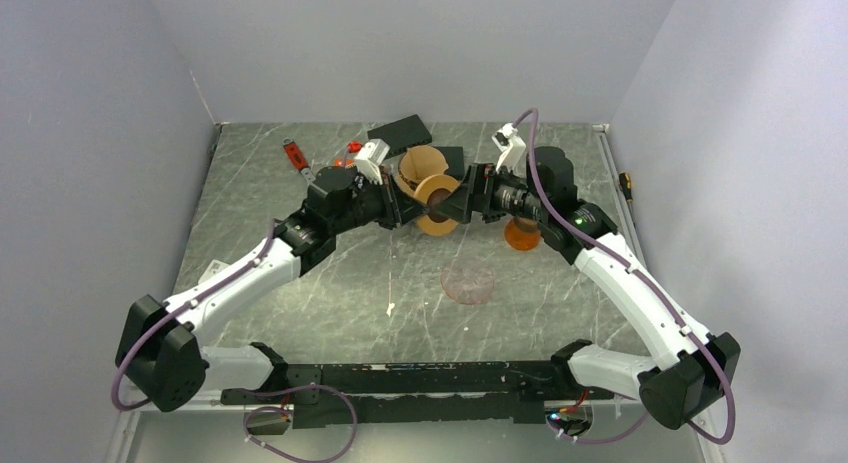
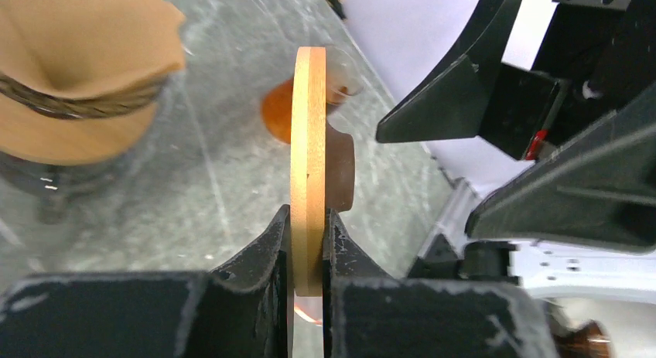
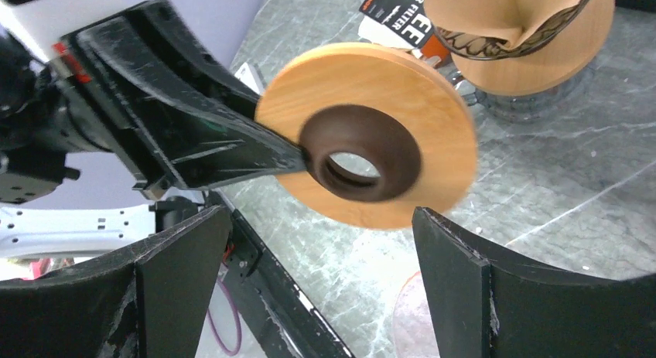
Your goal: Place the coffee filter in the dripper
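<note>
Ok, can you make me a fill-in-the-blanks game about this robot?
The ____ arm's end effector pinches the disc.
The right end effector is ____.
The disc has a round ____ in its middle.
The filter is coloured ____.
Missing words: left, open, hole, brown.

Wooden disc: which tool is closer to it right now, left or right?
Left. The left tool is clamped on the rim of the wooden disc. The right tool is open in front of the disc's flat face, not touching it.
</note>
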